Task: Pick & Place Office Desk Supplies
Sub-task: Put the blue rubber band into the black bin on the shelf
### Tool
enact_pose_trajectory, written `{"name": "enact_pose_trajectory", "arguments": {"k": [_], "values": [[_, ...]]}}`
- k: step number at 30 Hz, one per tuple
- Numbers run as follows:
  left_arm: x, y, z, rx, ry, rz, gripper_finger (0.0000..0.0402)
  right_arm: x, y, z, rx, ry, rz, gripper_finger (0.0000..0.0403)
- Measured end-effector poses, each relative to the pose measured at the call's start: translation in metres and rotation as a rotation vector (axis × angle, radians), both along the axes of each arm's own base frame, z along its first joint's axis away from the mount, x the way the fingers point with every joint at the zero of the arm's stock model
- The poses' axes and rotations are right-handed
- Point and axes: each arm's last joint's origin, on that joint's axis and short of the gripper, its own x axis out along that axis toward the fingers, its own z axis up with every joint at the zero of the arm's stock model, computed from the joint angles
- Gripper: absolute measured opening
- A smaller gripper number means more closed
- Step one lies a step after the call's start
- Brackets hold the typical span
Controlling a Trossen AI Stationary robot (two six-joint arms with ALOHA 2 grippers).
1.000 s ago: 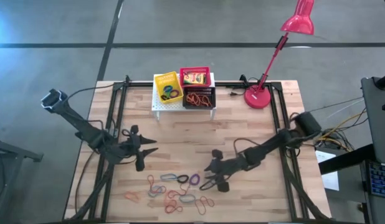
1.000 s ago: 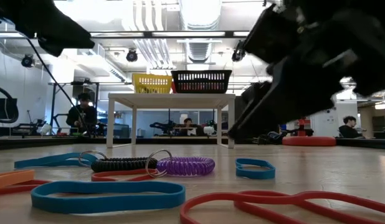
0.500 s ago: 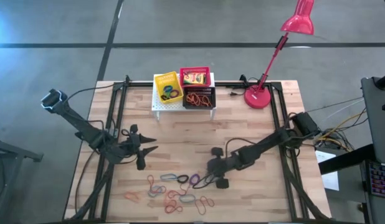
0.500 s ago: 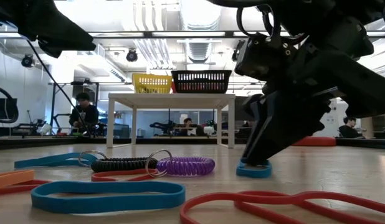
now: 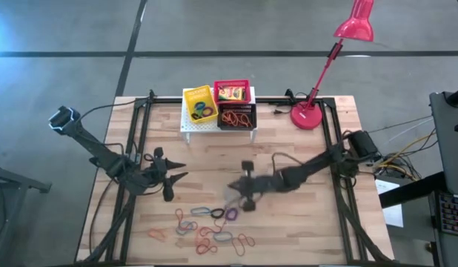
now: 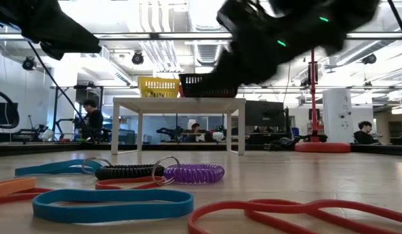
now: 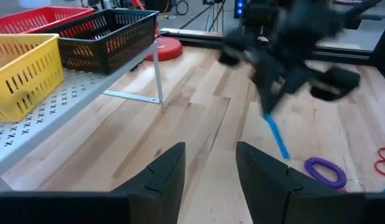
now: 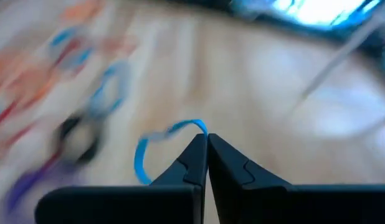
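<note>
Several coloured elastic loops [image 5: 210, 226] lie flat on the wooden table near its front edge; a purple coiled one [image 6: 194, 173] and a black coiled one [image 6: 126, 171] rest side by side. My right gripper [image 5: 240, 196] is above the table's middle, shut on a thin blue loop [image 7: 276, 134]. My left gripper [image 5: 170, 178] is open at the left of the table, its fingers [image 7: 167, 177] with nothing between them, away from the loops. My right gripper pinches the blue loop's band at one spot [image 8: 195, 127] between its two fingertips, which come at it slanting down. The rest of the loop [image 8: 141, 158] curves away slack below the fingers. In the left wrist view it hangs clear of the table.
A white shelf [image 6: 178, 103] at the far edge carries a yellow basket [image 5: 199, 104], a red basket [image 5: 230, 90] and a black basket [image 5: 236, 117]. A red desk lamp [image 5: 310, 111] stands at the far right. Bare wood [image 5: 214, 159] lies between shelf and loops.
My right gripper has come down on the small blue loop at the right of the pile and shut on it. It has then risen and gone toward the table's left and far edges. The loop has been lifted clear of the wood.
</note>
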Motion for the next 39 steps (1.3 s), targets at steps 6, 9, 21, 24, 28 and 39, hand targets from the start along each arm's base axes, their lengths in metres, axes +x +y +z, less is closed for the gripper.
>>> {"name": "enact_pose_trajectory", "arguments": {"k": [6, 9, 21, 24, 28, 39], "values": [[0.000, 0.000, 0.000, -0.001, -0.001, 0.000, 0.0148, 0.032, -0.061, 0.053, -0.054, -0.145, -0.149, 0.0009], [0.001, 0.000, 0.000, -0.010, -0.006, 0.005, 0.0148, 0.043, -0.092, 0.082, -0.069, -0.160, -0.269, 0.0009], [0.001, 0.000, -0.004, -0.019, -0.004, 0.018, 0.0148, 0.040, -0.168, 0.150, -0.227, 0.184, -0.650, 0.0009], [0.001, 0.001, -0.008, -0.025, -0.004, 0.022, 0.0148, 0.035, -0.175, 0.154, -0.217, 0.235, -0.682, 0.0009], [0.000, 0.002, -0.012, -0.033, -0.004, 0.026, 0.0148, 0.028, -0.177, 0.148, -0.205, 0.326, -0.698, 0.0009], [0.000, 0.001, -0.013, -0.039, -0.011, 0.026, 0.0148, 0.018, -0.176, 0.150, -0.089, 0.364, -0.650, 0.0054]]}}
